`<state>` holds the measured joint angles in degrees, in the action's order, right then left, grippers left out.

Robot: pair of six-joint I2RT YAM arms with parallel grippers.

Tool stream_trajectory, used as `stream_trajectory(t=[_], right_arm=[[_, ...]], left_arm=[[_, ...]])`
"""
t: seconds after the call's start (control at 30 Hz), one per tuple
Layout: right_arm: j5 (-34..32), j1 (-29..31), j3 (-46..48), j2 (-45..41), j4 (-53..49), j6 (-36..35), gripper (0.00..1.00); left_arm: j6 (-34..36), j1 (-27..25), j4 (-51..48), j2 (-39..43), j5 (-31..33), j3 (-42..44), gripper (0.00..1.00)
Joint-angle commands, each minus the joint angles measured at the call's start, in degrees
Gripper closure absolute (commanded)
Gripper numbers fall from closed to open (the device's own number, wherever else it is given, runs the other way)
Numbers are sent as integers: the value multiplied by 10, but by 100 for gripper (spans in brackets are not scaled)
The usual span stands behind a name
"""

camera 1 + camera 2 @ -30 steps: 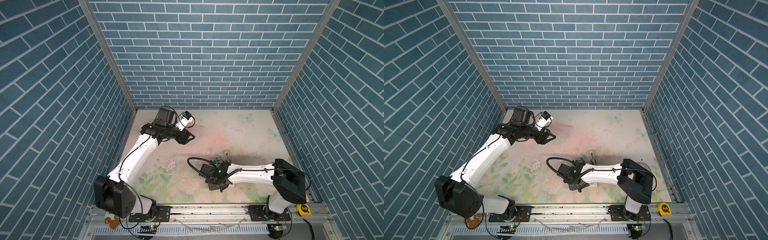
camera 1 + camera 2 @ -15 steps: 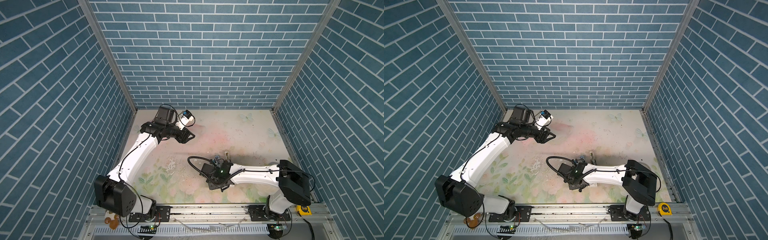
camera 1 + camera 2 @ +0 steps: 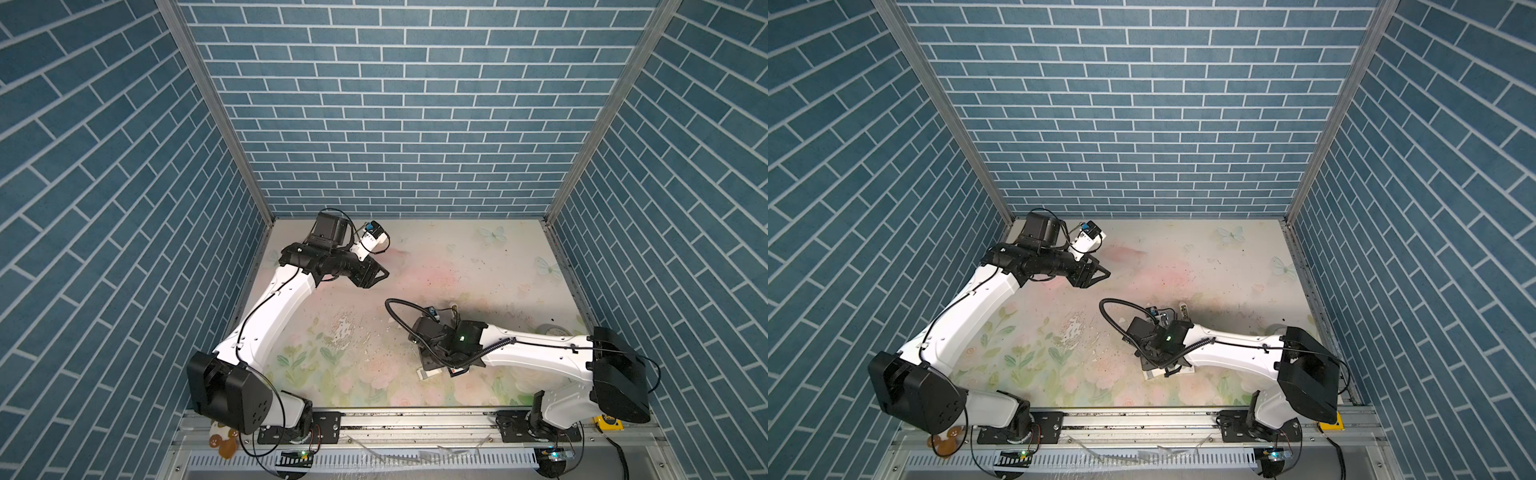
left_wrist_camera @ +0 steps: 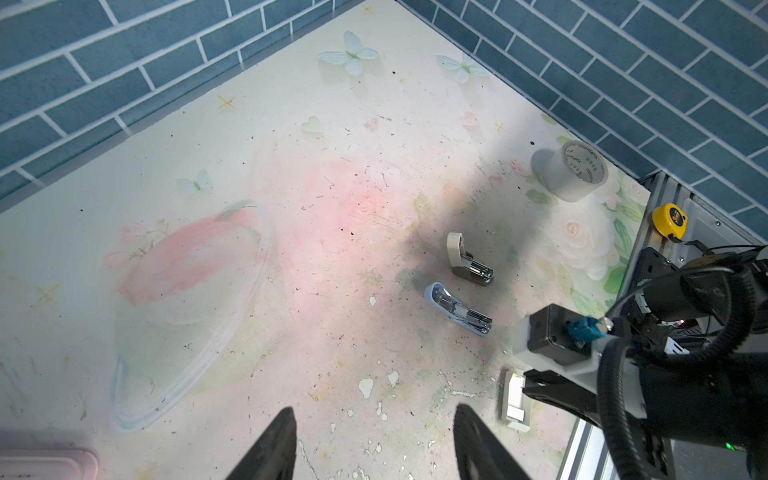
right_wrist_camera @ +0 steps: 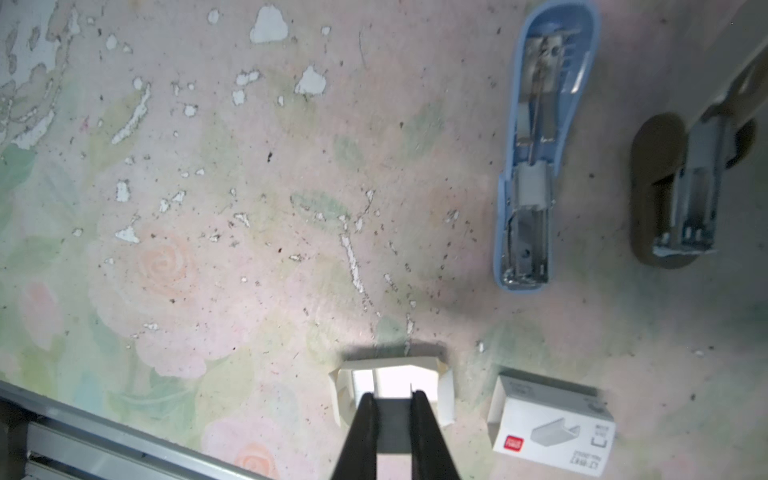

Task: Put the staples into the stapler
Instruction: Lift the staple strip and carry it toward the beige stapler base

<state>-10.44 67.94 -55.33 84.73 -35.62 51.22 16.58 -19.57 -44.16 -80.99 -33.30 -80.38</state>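
Over the last second: swung the right arm's elbow outward, toward the right edge of the desk (image 3: 478, 257), while raising the right claw (image 5: 392, 395) up out of the white card tray (image 5: 445, 395). Pinched nearly shut on a grey strip, apparently the staples (image 5: 392, 428), now lifted clear of the tray. Just beside the tray and apart from it: the red-marked sleeve (image 5: 552, 424). Further out, 2 staplers lying opened with magazines exposed: the blue stapler (image 5: 540, 145), then the beige stapler (image 4: 467, 259) just beyond. Cannot tell which one is meant to be filled. Left claw (image 4: 374, 409) parked high near the back-left corner, unmoved, about half spread and empty. Reads as progress rather than a posture change: pick likely secured, carry to a magazine not begun. Calls for the carry to a stapler next.
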Motion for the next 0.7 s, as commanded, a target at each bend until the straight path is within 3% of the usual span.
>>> stream_trajectory(t=[0.0, 0.33, 0.67], right_arm=[[-27, -32, 13, -26, 19, -54, 95], [-31, -128, 80, -102, 91, -157, 94], [-22, -202, 138, -145, 133, -205, 93]], left_arm=[[12, 1, -25, 13, 6, -19, 38], [21, 0, -34, 19, 16, -15, 38], [19, 0, -38, 8, 13, -18, 38]])
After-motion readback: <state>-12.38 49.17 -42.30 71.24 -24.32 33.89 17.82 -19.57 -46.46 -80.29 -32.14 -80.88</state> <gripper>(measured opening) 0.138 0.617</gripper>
